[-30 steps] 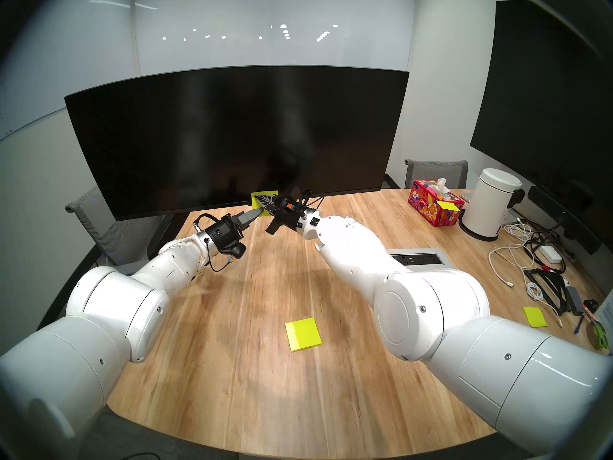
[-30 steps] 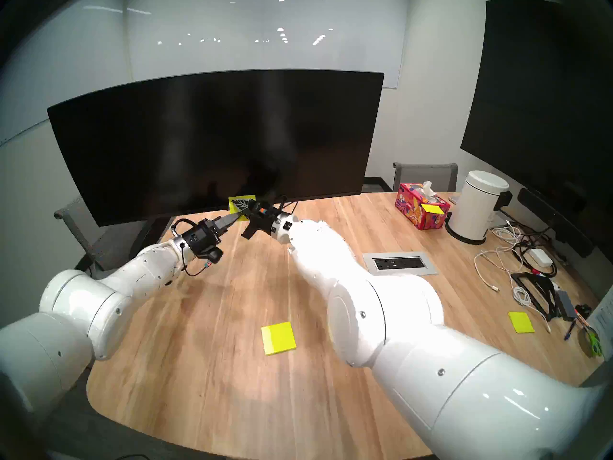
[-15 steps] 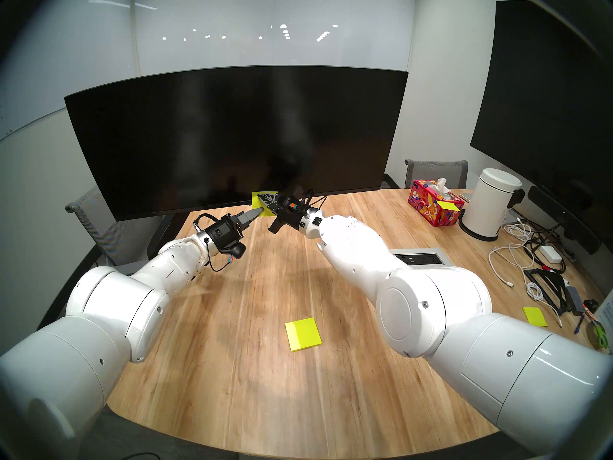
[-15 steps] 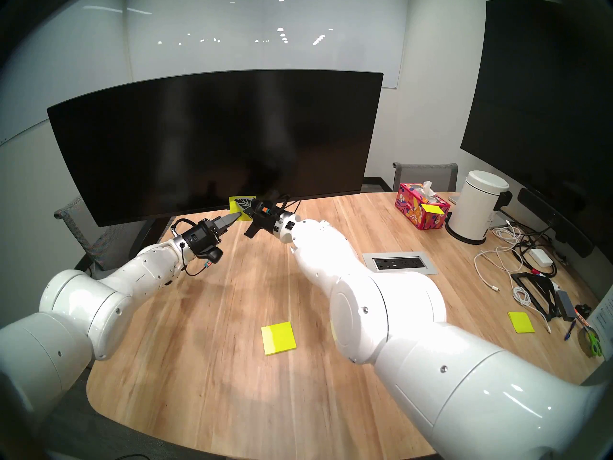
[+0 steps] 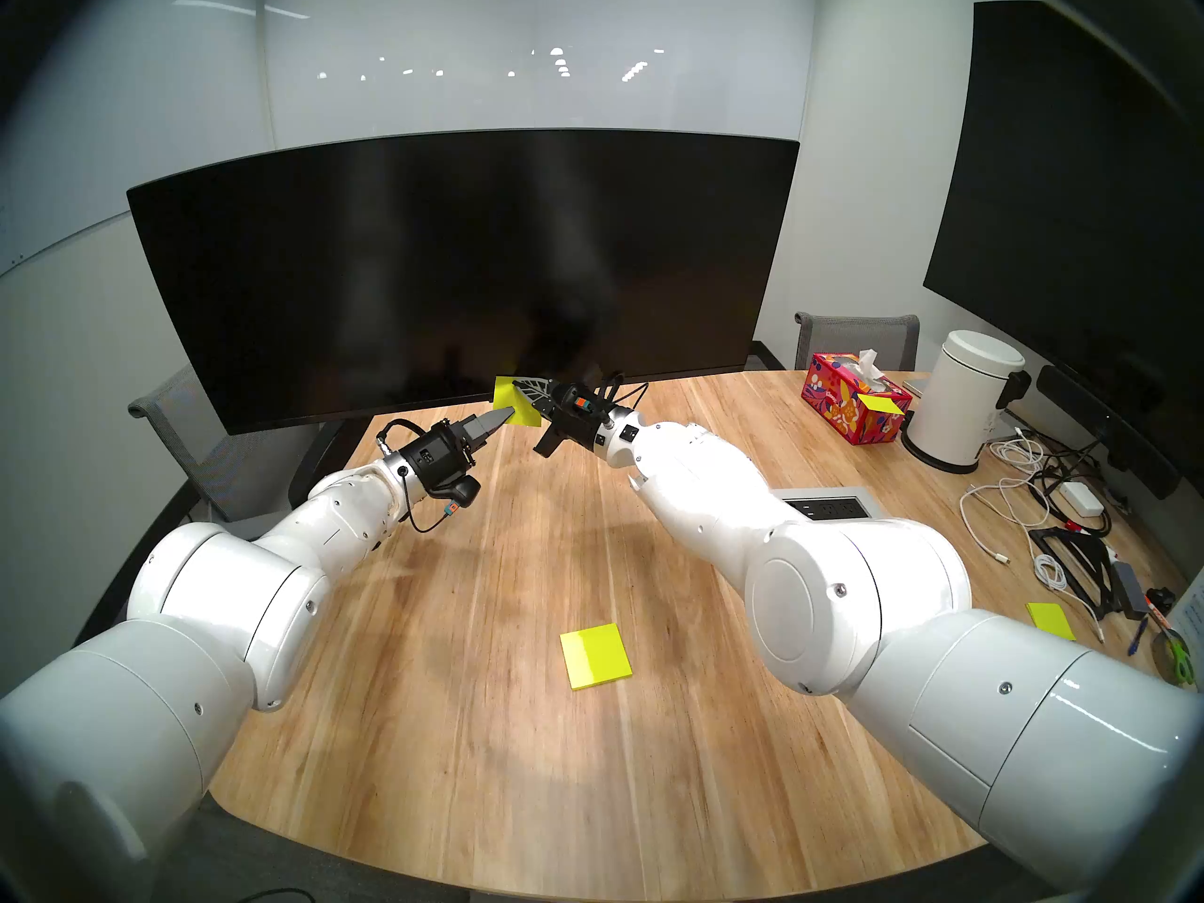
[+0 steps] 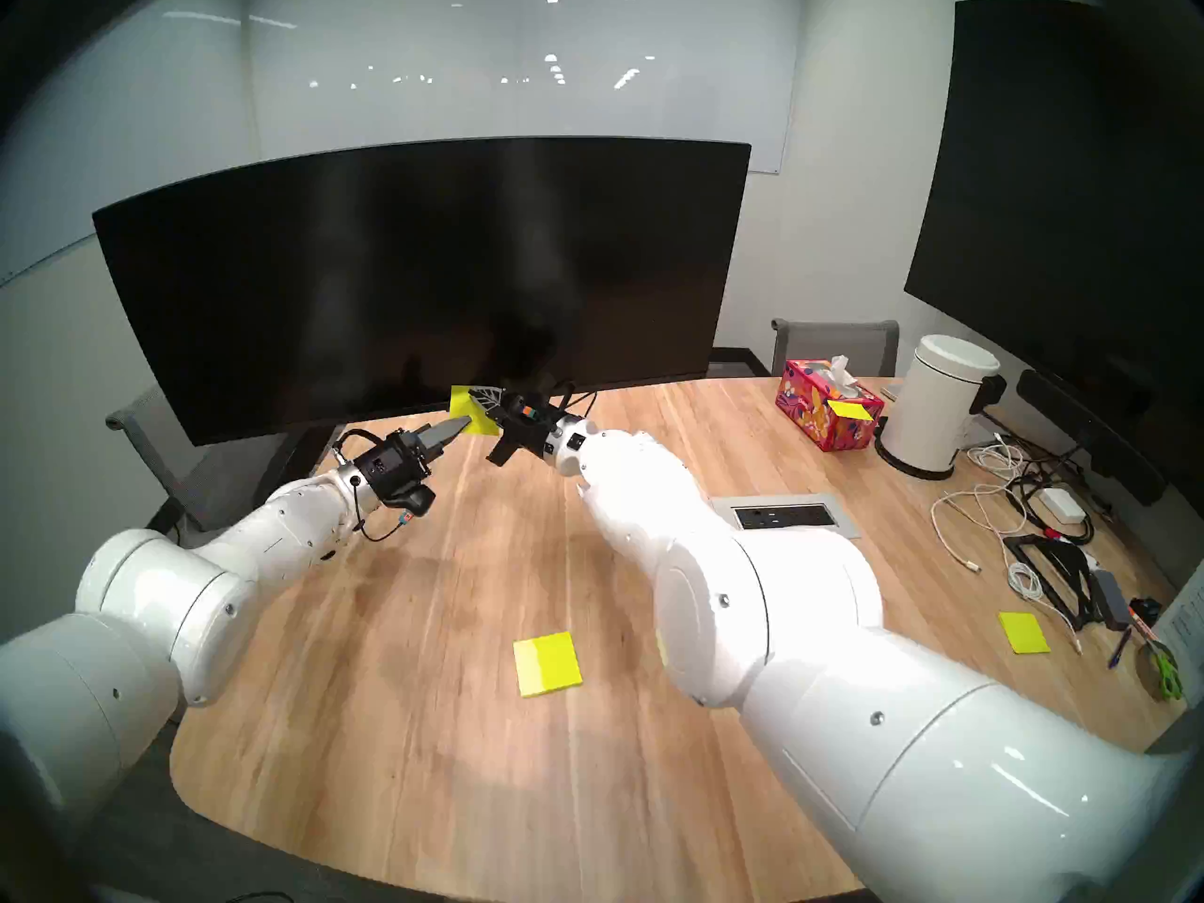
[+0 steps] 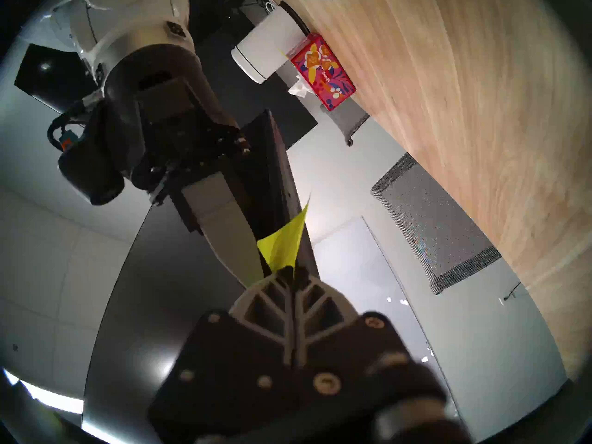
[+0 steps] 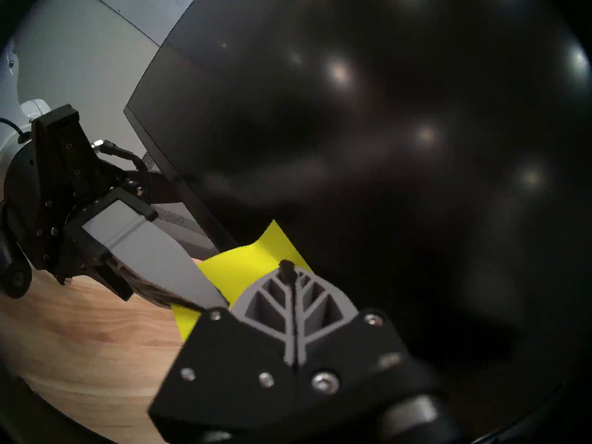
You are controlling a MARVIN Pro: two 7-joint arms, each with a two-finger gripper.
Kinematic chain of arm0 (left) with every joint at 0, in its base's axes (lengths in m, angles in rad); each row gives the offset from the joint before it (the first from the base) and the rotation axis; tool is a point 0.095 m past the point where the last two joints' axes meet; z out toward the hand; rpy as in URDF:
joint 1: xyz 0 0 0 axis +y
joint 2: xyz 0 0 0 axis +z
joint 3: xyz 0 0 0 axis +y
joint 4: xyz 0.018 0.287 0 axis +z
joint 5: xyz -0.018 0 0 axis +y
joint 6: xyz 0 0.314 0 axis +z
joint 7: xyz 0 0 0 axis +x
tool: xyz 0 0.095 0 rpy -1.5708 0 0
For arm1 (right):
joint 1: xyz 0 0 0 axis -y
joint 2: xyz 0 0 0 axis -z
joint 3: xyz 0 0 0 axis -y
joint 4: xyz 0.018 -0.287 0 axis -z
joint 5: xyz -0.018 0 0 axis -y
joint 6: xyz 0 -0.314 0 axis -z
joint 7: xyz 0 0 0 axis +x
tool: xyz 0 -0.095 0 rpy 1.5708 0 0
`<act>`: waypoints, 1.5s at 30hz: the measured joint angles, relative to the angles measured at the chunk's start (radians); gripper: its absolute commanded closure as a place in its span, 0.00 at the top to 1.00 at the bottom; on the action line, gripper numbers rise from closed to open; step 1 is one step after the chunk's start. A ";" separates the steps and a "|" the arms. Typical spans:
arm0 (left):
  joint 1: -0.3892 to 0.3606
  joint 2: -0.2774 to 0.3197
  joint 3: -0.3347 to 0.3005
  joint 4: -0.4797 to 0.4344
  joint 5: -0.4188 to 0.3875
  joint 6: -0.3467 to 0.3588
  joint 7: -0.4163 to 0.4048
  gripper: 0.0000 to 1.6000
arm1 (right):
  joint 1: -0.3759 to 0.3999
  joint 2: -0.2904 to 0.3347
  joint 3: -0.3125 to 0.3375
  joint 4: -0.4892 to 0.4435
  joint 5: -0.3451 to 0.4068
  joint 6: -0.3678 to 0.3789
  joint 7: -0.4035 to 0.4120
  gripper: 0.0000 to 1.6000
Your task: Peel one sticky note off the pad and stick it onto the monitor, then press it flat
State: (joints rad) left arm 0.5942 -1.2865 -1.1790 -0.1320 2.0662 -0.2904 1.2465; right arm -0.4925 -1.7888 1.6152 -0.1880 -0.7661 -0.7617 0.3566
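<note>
You have the worktop (image 5: 456,719) spread under both arms, and at its far side the monitor (image 5: 456,263) stands dark and wide on its stand. The pad (image 5: 596,656) lies flat near the front, well apart from both hands, so the peel looks done. A second yellow-green square (image 5: 1050,621) sits off to the right among the cables; leave it alone.

Your right hand (image 8: 290,273) has its fingers together with nothing between them, and its tip rests against the sticky note (image 8: 243,267) at the monitor's bottom edge. Your left hand (image 7: 293,272) is clamped on the note's lower corner, below the bezel.

The sticky note hangs across the lower bezel: its top part lies against the dark screen, while the rest stands off and looks creased, hanging lower than the monitor's edge. From these views you cannot be sure how much of it has bonded.

So, by my reading, placing is under way. What is left: let go with the left hand, then press the note flat.
</note>
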 measured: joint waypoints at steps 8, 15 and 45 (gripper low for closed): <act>0.000 -0.003 -0.007 0.002 -0.003 -0.002 -0.017 0.98 | 0.004 0.006 0.003 0.008 -0.005 -0.005 -0.007 0.00; 0.000 -0.011 -0.011 0.005 -0.004 -0.003 -0.032 1.00 | 0.006 0.009 0.006 0.011 -0.008 -0.011 -0.012 0.00; 0.127 0.018 -0.028 -0.036 -0.018 -0.080 0.215 1.00 | 0.023 0.004 0.012 0.031 -0.026 -0.035 -0.027 0.00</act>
State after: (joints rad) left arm 0.7216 -1.2684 -1.2073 -0.1680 2.0479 -0.3705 1.4620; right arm -0.4697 -1.7848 1.6269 -0.1567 -0.7917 -0.7967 0.3294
